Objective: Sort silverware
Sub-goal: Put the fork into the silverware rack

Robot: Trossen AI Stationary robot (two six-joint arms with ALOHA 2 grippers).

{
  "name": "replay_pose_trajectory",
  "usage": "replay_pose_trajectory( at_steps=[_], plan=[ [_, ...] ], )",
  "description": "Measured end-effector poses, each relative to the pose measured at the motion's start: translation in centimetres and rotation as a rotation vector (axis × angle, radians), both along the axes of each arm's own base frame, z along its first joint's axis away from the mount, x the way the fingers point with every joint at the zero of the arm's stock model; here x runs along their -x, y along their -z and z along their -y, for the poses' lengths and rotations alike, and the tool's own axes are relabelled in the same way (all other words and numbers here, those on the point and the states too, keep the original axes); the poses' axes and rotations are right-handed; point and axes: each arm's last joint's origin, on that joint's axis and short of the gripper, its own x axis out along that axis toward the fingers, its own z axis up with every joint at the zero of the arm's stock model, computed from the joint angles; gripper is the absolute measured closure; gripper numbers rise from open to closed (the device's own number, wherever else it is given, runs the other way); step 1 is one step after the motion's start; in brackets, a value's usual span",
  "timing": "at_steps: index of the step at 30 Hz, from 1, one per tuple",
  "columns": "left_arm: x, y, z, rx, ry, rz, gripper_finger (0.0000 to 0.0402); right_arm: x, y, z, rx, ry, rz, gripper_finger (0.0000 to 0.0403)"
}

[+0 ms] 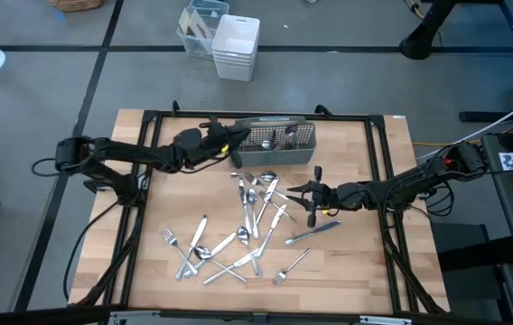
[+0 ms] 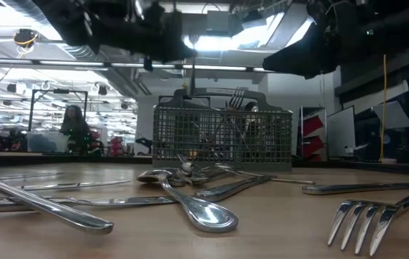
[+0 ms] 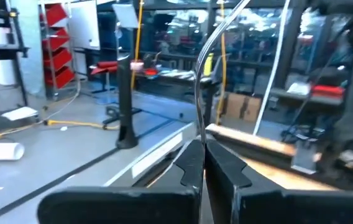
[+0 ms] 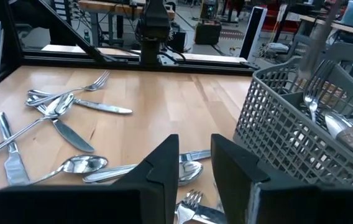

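Loose silverware [image 1: 247,226] lies scattered over the middle and near part of the wooden table; in the low view a spoon [image 2: 197,205] and a fork [image 2: 370,216] lie closest. The grey mesh caddy [image 1: 279,144] stands at the far edge with several pieces upright inside it [image 4: 313,106]. My left gripper [image 1: 232,137] is at the caddy's left end, level, shut on a slim silver utensil [image 3: 200,81]. My right gripper [image 1: 297,191] hovers open over the right side of the pile, and a spoon [image 4: 186,169] shows beneath its fingers. My left gripper pinches the slim utensil between its two fingers [image 3: 192,163], at the lower part of the visible shaft [image 3: 202,134]. The fingers point level and lie across it. The utensil stands roughly upright above the fingers, lifted clear of the table; which kind it is I cannot tell.
A black frame [image 1: 148,117] runs around the table's edges. White stacked bins [image 1: 237,45] and a clear tub stand on the floor beyond the far edge. A person [image 2: 71,126] is in the room behind. Bare wood lies at the table's near right [image 1: 356,271].
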Motion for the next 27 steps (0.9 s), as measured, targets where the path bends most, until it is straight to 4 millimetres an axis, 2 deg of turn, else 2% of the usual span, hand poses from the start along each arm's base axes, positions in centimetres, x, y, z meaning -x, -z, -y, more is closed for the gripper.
replay_pose_trajectory(
  at_steps=[7,18,27],
  plan=[
    [-1.4,3.3,-2.1,0.014,-0.055,-0.045,0.0401,0.0,0.0,0.0,0.002,0.002,-0.002,0.0306],
    [-2.9,8.3,-2.0,0.125,-0.043,-0.16,0.04,0.0,0.0,0.0,0.003,0.002,-0.003,0.0306],
    [-3.3,8.4,-1.1,0.145,-0.017,-0.156,0.04,0.0,0.1,0.0,0.005,0.002,-0.009,0.0306]
  ],
)
